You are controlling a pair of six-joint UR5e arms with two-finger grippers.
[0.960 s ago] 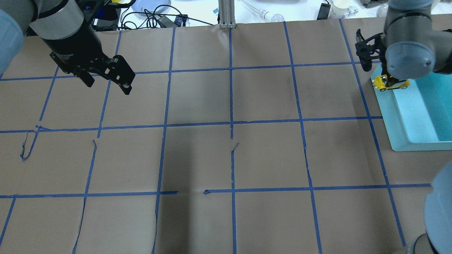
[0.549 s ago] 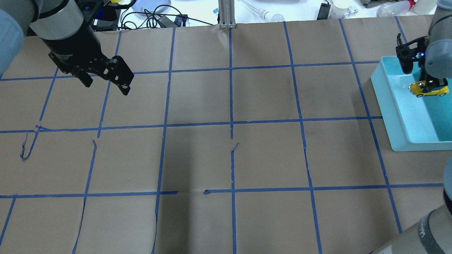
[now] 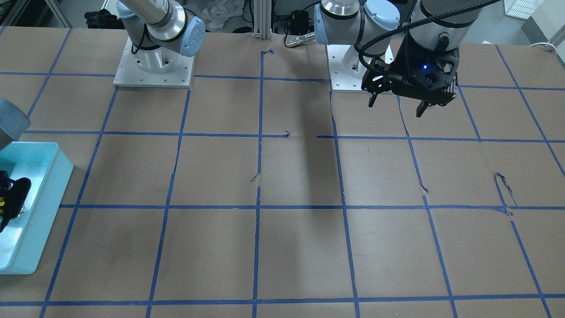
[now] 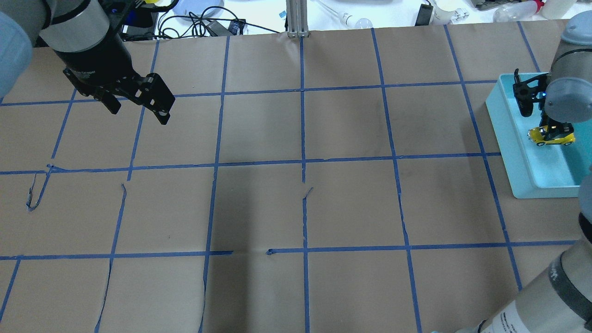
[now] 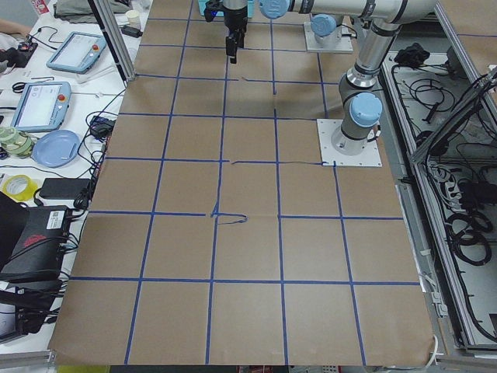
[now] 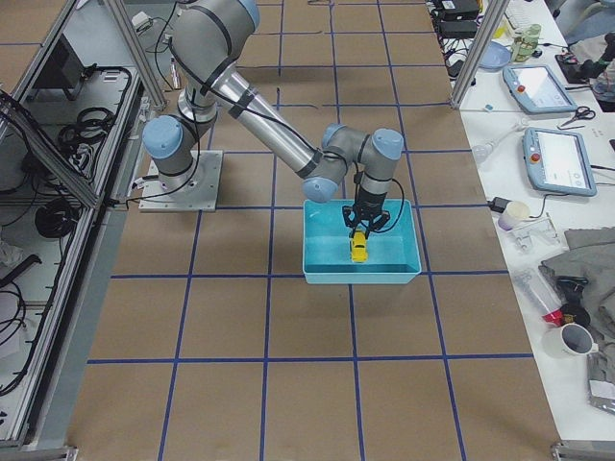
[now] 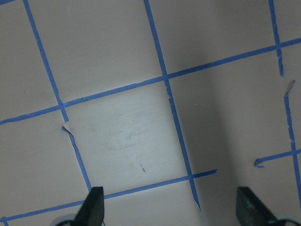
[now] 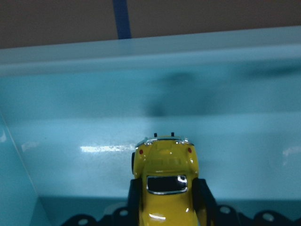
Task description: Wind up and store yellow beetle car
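Closest to the right wrist camera, the yellow beetle car [image 8: 164, 183] sits clamped between the two dark fingers [image 8: 203, 200] of the right pincer [image 6: 359, 233], one finger pressed against each flank, so this pincer is clenched on the car. The car is seen from above and level, its dark window glinting. Its rounded end, with two small red lights, is aimed at the wall ahead. Below and around it lies the pale floor of the teal bin [image 4: 508, 138]. The car is inside the bin's outline, though whether its wheels touch the floor cannot be told. Past the bin's wall the brown paper covering the tabletop [image 4: 347, 203] shows, crossed by blue tape lines [image 4: 303, 138] in a grid. The bin stands at the robot's right end of the tabletop. Well apart from it, toward the opposite end, the left pincer [image 4: 138, 113] hangs above the paper with its fingers spread wide and nothing between them. Its own camera sees only the two fingertips [image 7: 94, 207] and the taped paper beneath. Beyond the tabletop's far edge in the overhead view, cables [image 4: 199, 21] lie on a white surface.
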